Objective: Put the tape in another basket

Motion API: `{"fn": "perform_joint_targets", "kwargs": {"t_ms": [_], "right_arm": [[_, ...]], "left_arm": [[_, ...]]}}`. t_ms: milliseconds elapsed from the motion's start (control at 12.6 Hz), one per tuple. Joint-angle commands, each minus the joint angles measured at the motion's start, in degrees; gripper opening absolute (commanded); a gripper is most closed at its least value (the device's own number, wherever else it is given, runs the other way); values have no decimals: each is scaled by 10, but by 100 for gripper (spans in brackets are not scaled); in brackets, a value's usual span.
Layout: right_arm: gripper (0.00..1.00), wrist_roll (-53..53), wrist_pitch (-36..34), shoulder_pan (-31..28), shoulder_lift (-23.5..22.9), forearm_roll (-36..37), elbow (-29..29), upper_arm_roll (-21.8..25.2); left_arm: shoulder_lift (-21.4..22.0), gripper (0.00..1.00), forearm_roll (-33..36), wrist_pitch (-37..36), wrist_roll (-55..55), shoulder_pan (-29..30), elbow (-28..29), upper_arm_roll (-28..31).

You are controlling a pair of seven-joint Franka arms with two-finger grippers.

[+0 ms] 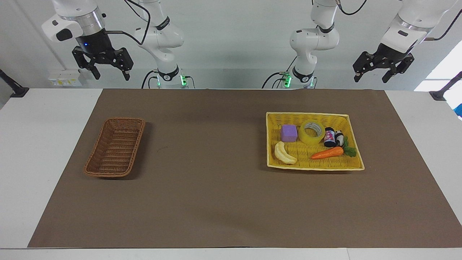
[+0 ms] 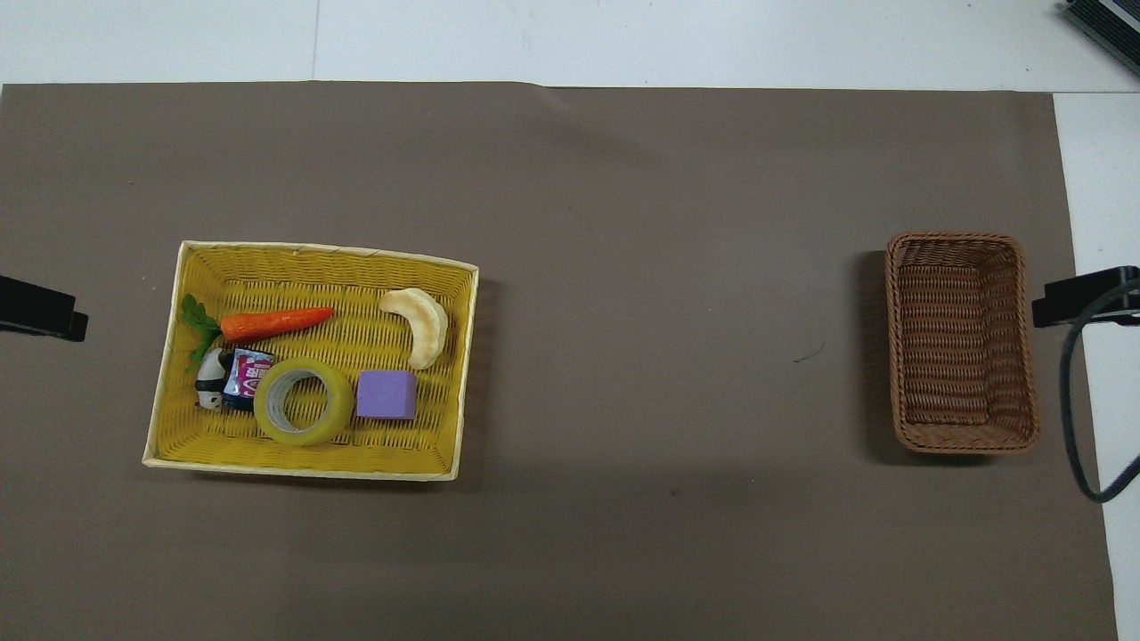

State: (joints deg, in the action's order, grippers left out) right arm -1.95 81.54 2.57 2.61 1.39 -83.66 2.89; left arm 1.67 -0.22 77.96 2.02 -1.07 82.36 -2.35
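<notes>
The tape (image 1: 312, 132) lies flat in the yellow tray basket (image 1: 314, 115), between a purple block and a small can; it also shows in the overhead view (image 2: 304, 401). The dark-brown wicker basket (image 1: 115, 147) stands empty at the right arm's end of the mat, also seen from overhead (image 2: 962, 343). My left gripper (image 1: 370, 79) hangs open and empty high in the air, over the mat's edge beside the tray (image 2: 40, 307). My right gripper (image 1: 112, 77) hangs open and empty high up, over the white table beside the brown basket (image 2: 1082, 296).
The yellow tray (image 2: 329, 254) also holds a purple block (image 1: 289, 133), a carrot (image 1: 327, 152), a pale banana-shaped piece (image 1: 284, 153) and a small can with a panda figure (image 1: 329, 137). A brown mat (image 1: 216, 180) covers the table between the baskets.
</notes>
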Motion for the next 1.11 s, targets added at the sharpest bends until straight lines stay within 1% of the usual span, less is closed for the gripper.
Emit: {"fn": "perform_joint_targets", "kwargs": {"t_ms": [0,1028], "right_arm": [[100,15,-2,-8,6,-2,-5,-3],[100,16,-2,-8,6,-2,-6,-3]], "left_arm": [[9,100,1,7,8,3,12,0],[12,100,1,6,8,3,18,-1]]}}
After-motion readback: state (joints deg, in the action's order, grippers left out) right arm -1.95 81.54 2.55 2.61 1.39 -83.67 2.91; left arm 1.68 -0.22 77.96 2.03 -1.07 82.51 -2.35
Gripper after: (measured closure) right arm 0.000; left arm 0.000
